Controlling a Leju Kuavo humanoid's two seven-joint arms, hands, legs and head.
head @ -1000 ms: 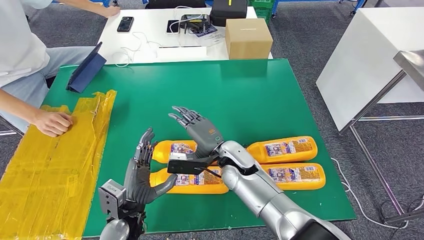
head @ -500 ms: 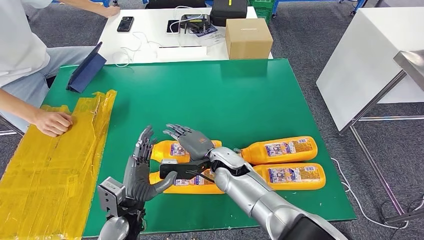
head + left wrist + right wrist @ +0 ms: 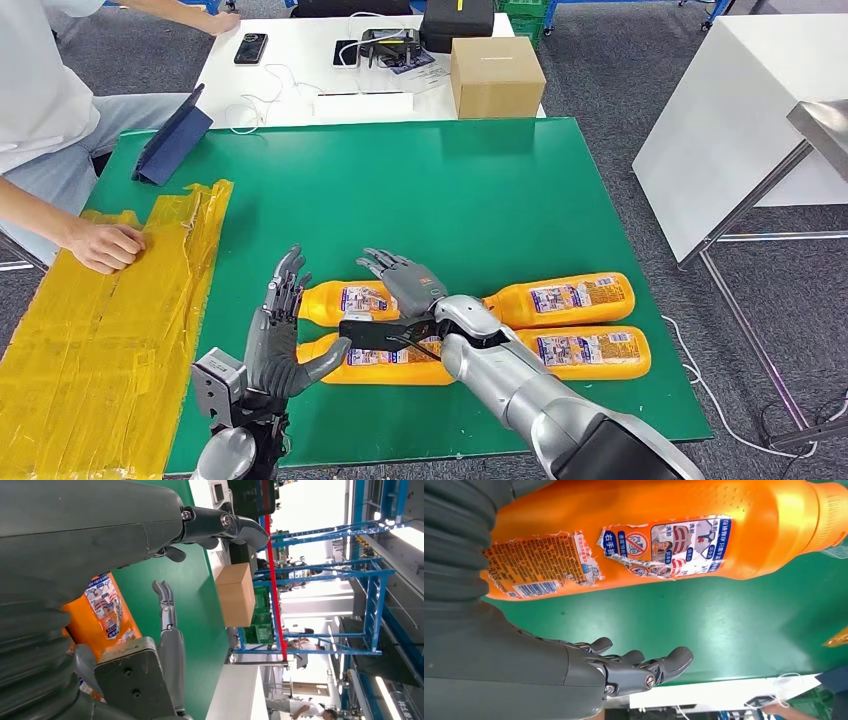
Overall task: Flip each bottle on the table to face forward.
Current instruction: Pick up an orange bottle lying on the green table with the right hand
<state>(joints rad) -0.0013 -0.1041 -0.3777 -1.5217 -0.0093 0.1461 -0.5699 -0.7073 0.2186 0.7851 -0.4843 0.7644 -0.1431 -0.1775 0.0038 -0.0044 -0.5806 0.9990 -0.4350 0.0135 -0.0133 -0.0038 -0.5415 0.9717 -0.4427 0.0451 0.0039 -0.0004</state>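
Orange bottles [image 3: 565, 298] partly hidden by right hand [image 3: 408, 285], fingers spread, empty; left hand [image 3: 283, 340] likewise.

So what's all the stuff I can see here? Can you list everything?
Bottles: four, orange with labels, lying flat near the front of the green table.
Green table: one, in the middle.
Yellow sheet: one, crinkly, along the green table's left side.
Blue tablet case: one, propped at the far left corner.
Cardboard box: one, brown, on the white table behind.
Phones: two, black, on the white table.
Black case: one, beside the box.
Person's hands: two, one resting on the yellow sheet, one on the white table.
Left hand: grey, fingers apart, beside the bottles.
Right hand: grey, fingers spread, above the left bottles.
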